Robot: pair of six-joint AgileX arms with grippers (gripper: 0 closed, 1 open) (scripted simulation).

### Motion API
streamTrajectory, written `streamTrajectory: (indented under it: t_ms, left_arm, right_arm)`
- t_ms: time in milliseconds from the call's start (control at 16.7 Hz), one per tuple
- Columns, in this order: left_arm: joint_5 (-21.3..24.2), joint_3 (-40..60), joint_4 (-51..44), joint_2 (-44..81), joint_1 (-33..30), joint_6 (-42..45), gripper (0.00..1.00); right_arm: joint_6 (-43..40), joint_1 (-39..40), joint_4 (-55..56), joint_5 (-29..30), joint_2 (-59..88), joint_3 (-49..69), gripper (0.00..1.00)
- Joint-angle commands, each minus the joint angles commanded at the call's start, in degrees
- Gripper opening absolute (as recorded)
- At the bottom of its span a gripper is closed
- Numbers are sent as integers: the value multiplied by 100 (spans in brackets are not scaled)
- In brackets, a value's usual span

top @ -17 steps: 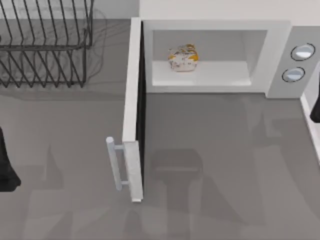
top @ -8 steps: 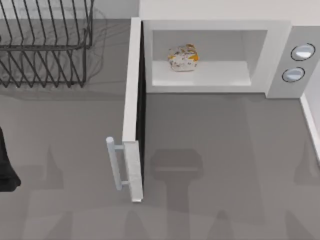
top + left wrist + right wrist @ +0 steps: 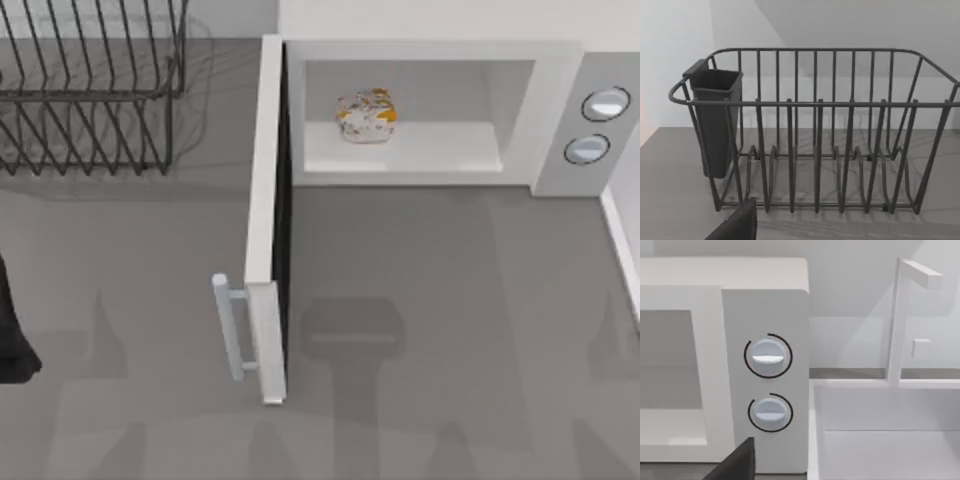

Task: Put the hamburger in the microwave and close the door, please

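Observation:
The hamburger [image 3: 367,116], a small cream lump with orange patches, sits on the floor of the microwave [image 3: 430,60] cavity, towards its left side. The door [image 3: 264,200] stands wide open, swung out towards the table's front, with its pale bar handle [image 3: 229,326] on the left face. My left arm [image 3: 10,335] rests at the table's left edge, well left of the handle. A dark part of my left gripper [image 3: 735,225] faces the wire rack. A dark part of my right gripper [image 3: 735,462] faces the microwave's two knobs [image 3: 768,356].
A black wire rack [image 3: 90,90] stands at the back left, with a dark cup [image 3: 715,120] hung on one end. A white raised basin [image 3: 880,430] sits right of the microwave. Open grey tabletop [image 3: 440,300] lies in front of the cavity.
The dark end of my right arm has left the top view's right edge. The hamburger, the door and my left arm have not moved.

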Motion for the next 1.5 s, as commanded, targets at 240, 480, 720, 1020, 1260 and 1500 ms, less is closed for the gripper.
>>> streamTrajectory:
  t_ms: [240,480,720,1020,1260,1500]
  left_arm:
    - [0,0,0,0,0,0,62]
    - [0,0,0,0,0,0,32]
    - [0,0,0,0,0,0,2]
    - [0,0,0,0,0,0,0]
    - [0,0,0,0,0,0,0]
    - [372,-34,44,12,369,1,0]
  right_arm:
    - [0,0,0,0,0,0,100]
    - [0,0,0,0,0,0,100]
    - [0,0,0,0,0,0,100]
    - [0,0,0,0,0,0,100]
    - [0,0,0,0,0,0,100]
    - [0,0,0,0,0,0,100]
